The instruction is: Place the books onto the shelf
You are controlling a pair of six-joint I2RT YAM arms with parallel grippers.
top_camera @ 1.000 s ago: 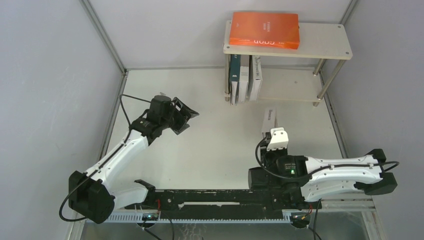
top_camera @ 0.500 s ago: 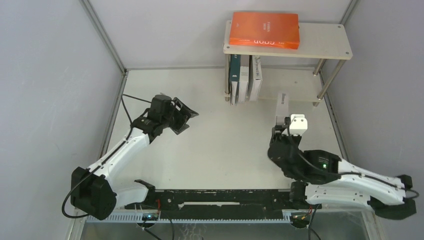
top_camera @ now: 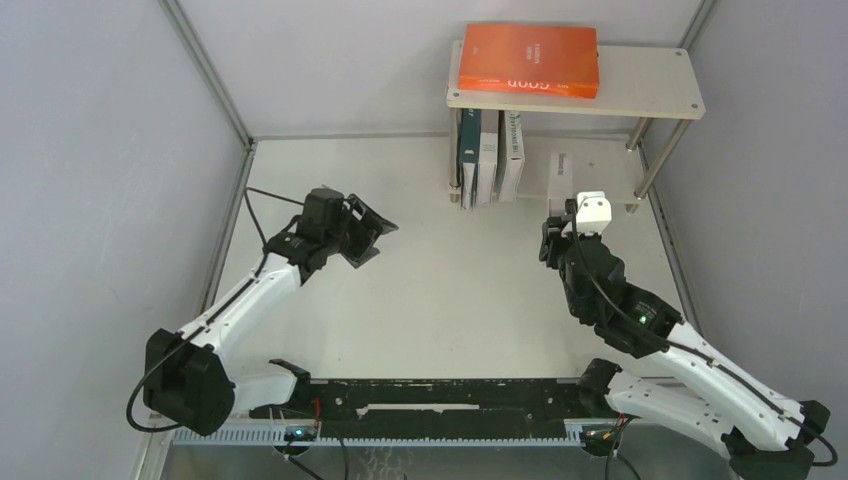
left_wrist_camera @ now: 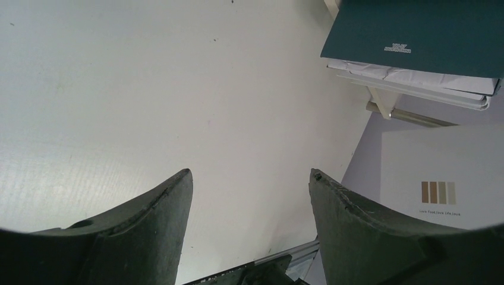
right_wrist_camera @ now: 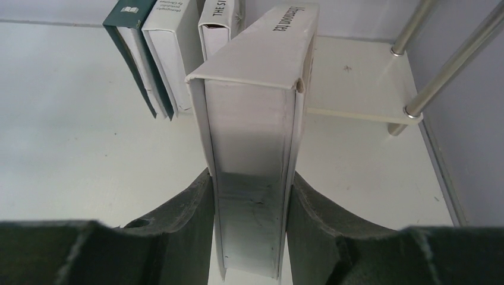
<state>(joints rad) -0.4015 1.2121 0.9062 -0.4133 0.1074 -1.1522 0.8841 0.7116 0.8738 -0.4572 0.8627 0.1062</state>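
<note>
Near shelf point(top_camera: 655, 88), right hand point(right_wrist_camera: 249, 190) clamping white book point(right_wrist_camera: 255, 89)

There are five books: one orange book point(top_camera: 528, 60), one dark teal book point(top_camera: 467, 160) and three white ones, namely the inner white book point(top_camera: 488, 160), the outer white book point(top_camera: 511, 152) and the lone white book point(top_camera: 562, 172). There is one shelf point(top_camera: 650, 85) with two boards; of its metal legs point(top_camera: 655, 165), two show plainly at the right end. The two robot arms, left arm point(top_camera: 245, 300) and right arm point(top_camera: 640, 320), carry one gripper each, the left gripper point(left_wrist_camera: 249, 178) and the right gripper point(right_wrist_camera: 249, 178), with two fingers apiece.
</note>
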